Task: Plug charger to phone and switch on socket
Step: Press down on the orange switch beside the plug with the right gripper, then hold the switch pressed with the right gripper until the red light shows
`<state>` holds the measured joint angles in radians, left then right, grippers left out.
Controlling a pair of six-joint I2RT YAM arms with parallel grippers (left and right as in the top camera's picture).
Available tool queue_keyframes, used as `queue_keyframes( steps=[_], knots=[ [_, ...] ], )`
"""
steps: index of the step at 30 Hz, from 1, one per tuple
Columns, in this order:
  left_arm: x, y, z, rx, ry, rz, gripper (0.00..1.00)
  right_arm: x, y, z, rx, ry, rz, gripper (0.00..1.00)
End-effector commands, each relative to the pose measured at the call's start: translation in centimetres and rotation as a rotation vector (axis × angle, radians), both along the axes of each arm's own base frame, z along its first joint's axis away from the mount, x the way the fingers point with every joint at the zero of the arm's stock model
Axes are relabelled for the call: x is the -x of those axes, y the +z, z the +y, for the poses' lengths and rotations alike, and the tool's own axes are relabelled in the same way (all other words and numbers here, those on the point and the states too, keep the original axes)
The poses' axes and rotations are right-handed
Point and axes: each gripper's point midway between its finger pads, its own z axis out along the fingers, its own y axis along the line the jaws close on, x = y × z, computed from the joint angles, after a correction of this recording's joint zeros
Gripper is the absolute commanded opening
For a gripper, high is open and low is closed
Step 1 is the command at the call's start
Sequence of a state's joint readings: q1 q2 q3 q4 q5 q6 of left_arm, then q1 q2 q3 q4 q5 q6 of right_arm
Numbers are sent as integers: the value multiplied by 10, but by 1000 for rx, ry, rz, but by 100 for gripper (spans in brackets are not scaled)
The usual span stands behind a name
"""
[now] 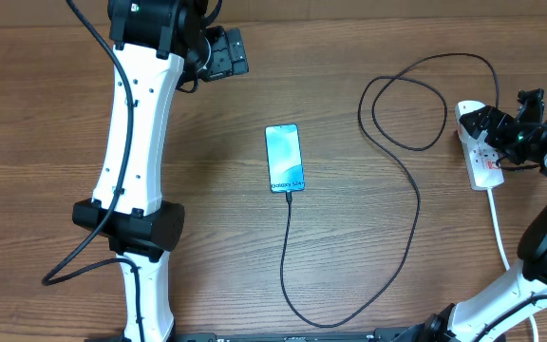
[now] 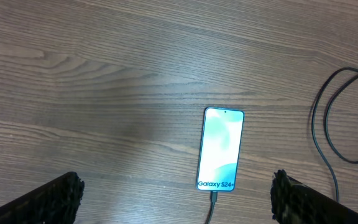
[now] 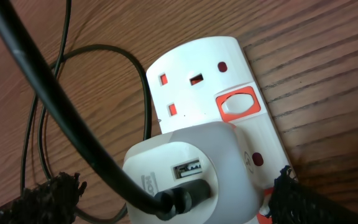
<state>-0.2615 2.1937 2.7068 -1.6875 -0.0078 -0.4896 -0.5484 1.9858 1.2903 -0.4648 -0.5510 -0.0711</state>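
Biggest worry here is the right end effector hitting the wrong thing. Its fingers are splayed wide and hold nothing, one on either side of the chunky white-grey plastic adapter. That adapter sits in the white oblong plastic power strip at the far right of the smooth wood-grain desk.

The orange-red rocker switch in plain sight belongs to the empty outlet beside it, I reckon. A second orange bit peeks out at the bottom edge next to one finger, and that's probably the one that matters. Press the wrong one and nothing charges.

The strip looks like light, glossy plastic, so an off-centre poke could just skate it sideways and drag the thin black rubbery charger cable with it. Its tip looks seated in the bottom end of the slim glass-fronted phone with the glowing pale blue screen, which lies mid-desk, and a tug could pop it out. The left end effector hovers to the left of the phone, fingers spread apart too, gripping nothing.
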Motion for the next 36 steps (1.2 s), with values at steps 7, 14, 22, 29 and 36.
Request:
queue_keyframes(
  steps=[7, 14, 22, 29, 36],
  knots=[
    [1, 2, 0, -6, -18, -5, 100, -3, -1, 6, -44, 4, 12, 100],
    [1, 2, 0, -6, -18, -5, 100, 4, -4, 10, -63, 3, 43, 100],
    [1, 2, 0, -6, -18, -5, 100, 5, -7, 13, -63, 14, 49, 100],
    [0, 2, 1, -6, -16, -5, 100, -1, -6, 27, -57, 48, 43, 100],
    [1, 2, -1, -6, -19, -5, 100, -1, -7, 35, -64, 61, 54, 100]
  ],
)
